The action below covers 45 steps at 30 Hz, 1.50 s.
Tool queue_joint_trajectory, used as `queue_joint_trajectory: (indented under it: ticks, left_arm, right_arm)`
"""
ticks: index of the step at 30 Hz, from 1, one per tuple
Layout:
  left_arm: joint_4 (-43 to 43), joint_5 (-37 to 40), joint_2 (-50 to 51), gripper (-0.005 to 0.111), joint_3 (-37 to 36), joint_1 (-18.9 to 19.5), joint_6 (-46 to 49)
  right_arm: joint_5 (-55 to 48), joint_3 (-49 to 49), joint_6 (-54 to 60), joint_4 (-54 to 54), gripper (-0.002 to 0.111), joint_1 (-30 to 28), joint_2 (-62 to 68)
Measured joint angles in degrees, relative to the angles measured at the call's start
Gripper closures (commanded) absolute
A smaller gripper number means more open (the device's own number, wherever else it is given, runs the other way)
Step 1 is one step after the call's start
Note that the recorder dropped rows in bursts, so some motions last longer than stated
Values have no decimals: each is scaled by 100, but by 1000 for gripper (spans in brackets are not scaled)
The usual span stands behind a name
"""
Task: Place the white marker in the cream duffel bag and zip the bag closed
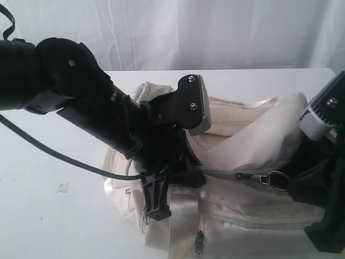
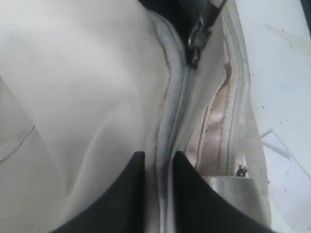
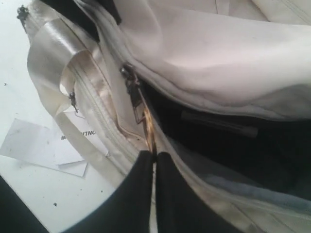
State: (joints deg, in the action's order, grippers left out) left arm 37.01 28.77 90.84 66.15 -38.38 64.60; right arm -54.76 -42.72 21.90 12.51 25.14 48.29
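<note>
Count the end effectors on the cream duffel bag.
2. Left end effector grips the zipper seam of the cream duffel bag; right end effector pinches the ring of its zipper pull.

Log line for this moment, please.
left gripper: jaws clamp zipper seam of cream duffel bag | right gripper: jaws shut on zipper pull's ring | bag: top open | white marker: inside bag

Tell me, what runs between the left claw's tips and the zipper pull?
A closed-looking stretch of grey zipper on the cream duffel bag; the left wrist view shows it.
</note>
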Motion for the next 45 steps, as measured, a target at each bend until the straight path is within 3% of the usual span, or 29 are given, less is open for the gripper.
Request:
queue_joint_trajectory:
  ticks: [9,13,23,39,42,45]
  left_arm:
    - [-1196,232,-129,83,0,-17,-1299]
    - [-1431,313,-250,83,0,184,-1657]
    - [-1695,492,-457,83,0,873,-1890]
    - [-2104,664,-626,82,0,910,-2296]
    - [-2138,603,-625,76,0,949,-2378]
    - [-1630,487,-625,58,0,962,-2193]
  right_arm:
    - [-61,0,-216,-347,108,0,-76]
    - [-61,0,-239,-466,108,0,-76]
    - [-29,0,-620,-975,108,0,-76]
    - [260,0,-773,-1136,108,0,-88]
    - [269,0,-773,-1113,108,0,-88]
    - [269,0,-773,-1005,108,0,-88]
